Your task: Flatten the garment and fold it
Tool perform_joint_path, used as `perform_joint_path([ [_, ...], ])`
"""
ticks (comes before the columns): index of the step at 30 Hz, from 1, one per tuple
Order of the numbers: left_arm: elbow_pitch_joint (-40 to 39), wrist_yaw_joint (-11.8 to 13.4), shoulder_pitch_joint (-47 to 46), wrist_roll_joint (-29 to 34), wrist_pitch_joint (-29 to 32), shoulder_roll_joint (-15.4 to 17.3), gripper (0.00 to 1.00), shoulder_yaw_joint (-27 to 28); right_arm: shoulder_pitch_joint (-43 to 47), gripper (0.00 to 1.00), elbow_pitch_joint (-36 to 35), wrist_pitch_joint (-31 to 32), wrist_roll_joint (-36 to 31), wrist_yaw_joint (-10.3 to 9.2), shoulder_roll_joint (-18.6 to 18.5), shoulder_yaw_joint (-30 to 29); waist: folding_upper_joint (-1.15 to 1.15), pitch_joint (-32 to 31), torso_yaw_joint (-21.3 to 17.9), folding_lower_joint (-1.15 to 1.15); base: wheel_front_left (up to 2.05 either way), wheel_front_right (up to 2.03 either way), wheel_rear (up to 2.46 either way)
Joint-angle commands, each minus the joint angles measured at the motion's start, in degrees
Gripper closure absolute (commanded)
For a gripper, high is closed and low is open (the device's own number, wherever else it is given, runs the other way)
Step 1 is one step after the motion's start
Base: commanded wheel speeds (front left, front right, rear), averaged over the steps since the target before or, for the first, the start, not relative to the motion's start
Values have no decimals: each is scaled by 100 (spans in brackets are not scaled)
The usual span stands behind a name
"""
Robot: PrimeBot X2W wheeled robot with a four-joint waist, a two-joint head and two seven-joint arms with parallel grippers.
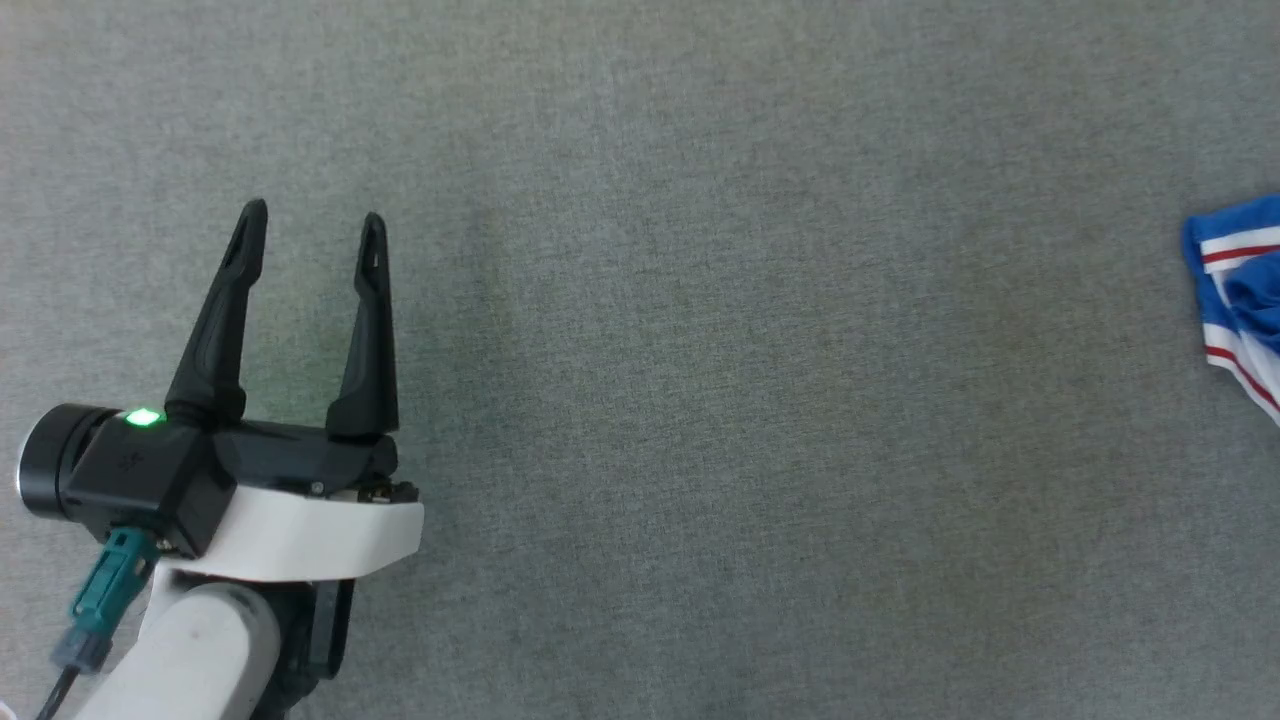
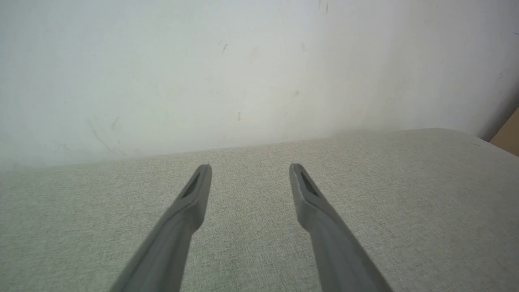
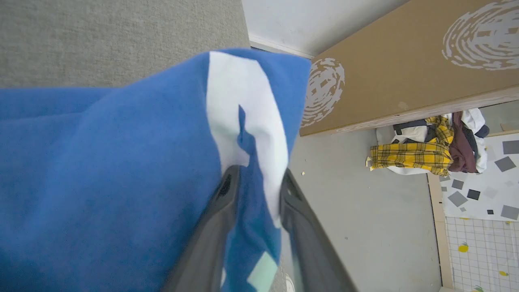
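At the edge of the grey cloth worktop (image 1: 700,300), the blue-and-white jersey shirt (image 3: 121,162) sits between the right gripper (image 3: 259,176)'s fingers (image 3: 219,211), likely for spreading, tightness unclear; the left gripper (image 1: 310,235)'s fingers stand wide apart.

Royal-blue jersey T-shirt (image 1: 1250,295), white sleeves with thin red stripes, lies bunched and crumpled at the right edge of the grey cloth-covered desk (image 1: 700,400). A blue fold with white lettering sits between the right hand's (image 3: 259,173) fingers.

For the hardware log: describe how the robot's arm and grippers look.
Left gripper: two long black tapered fingers, slotted near the tips, black body with a green light, white wrist shell, teal connector. Right gripper: dark grey fingers.
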Motion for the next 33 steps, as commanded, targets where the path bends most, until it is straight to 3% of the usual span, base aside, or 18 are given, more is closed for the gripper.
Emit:
perform_joint_path([
  [1,3,-5,-83,39,-67,-18,0,2,-91,0,42,-60,-50,-6,36,-20,0,73,-3,-1,0,0,0],
  [11,190,-72,51,-195,-330,-188,0,56,-114,0,321,-298,-58,-6,113,-83,0,-233,60,-1,0,0,0],
  [15,279,-70,213,-497,-377,-369,0,130,34,0,237,-534,54,-6,349,-136,0,-599,122,-1,0,0,0],
  [24,496,-135,892,-766,-525,-542,0,154,1231,0,-853,-1306,529,-6,1749,206,0,-1750,262,-1,0,0,0],
  [28,572,-22,1179,-675,-549,-499,0,171,1727,0,-1521,-1609,411,-6,2374,526,0,-2189,291,-1,0,0,0],
  [33,508,123,1432,-612,-575,-531,0,237,1997,0,-2056,-1950,244,-6,2710,885,0,-2618,332,-1,0,0,0],
])
